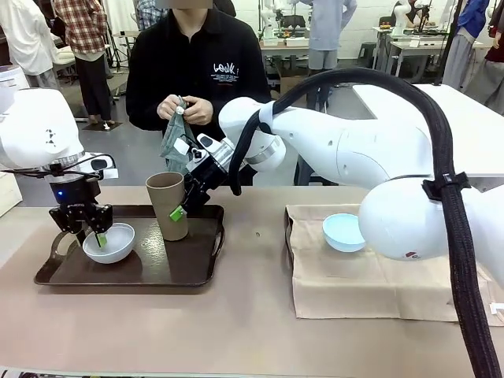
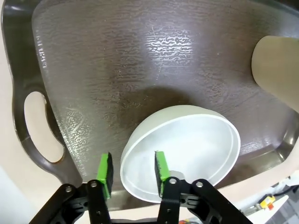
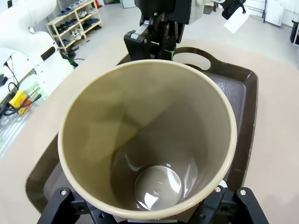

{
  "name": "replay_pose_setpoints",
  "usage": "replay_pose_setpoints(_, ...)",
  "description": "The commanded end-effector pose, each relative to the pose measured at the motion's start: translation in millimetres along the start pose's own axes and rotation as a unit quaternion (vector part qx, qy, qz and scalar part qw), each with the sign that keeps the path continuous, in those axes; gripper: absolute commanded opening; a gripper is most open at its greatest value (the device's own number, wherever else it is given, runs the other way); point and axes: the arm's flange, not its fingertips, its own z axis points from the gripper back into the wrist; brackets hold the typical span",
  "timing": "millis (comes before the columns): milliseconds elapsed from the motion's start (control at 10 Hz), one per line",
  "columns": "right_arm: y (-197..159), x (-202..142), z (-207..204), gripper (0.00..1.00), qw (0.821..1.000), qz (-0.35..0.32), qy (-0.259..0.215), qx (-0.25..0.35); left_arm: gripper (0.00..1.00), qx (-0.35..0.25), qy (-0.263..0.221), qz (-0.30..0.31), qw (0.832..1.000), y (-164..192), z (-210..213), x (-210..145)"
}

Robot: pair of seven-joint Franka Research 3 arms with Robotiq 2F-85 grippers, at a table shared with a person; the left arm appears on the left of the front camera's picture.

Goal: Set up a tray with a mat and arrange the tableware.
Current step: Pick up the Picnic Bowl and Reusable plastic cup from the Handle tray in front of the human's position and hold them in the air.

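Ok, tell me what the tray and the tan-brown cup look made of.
The tray: likely moulded plastic, dark brown, with a pebbled grain that catches glossy glare. The tan-brown cup: probably plastic or melamine, smooth satin, with soft reflections at its bottom.

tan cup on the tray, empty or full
Empty: the right wrist view looks down into the tan cup and shows its bare, shiny bottom.

Robotics lab, white worktables (image 1: pixel 472 126), storage shelves (image 3: pixel 77 18), bystanders (image 1: pixel 83 47)
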Motion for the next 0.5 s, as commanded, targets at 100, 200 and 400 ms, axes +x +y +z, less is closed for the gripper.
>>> replay_pose_setpoints(100,-17.3,3.1,1.1,0.25,1.000,0.009,0.015,0.008,0.02,-0.001,0.000,-0.006,1.000,-0.8,-0.1,2.0)
replay_pose_setpoints(200,-17.3,2.5,1.3,0.00,1.000,0.010,0.014,0.008,0.00,0.000,0.001,-0.005,1.000,-1.2,0.1,2.3)
replay_pose_setpoints(400,-16.7,2.1,2.3,0.00,1.000,0.013,0.015,0.007,0.00,0.004,0.004,-0.002,1.000,-0.8,1.4,2.7)
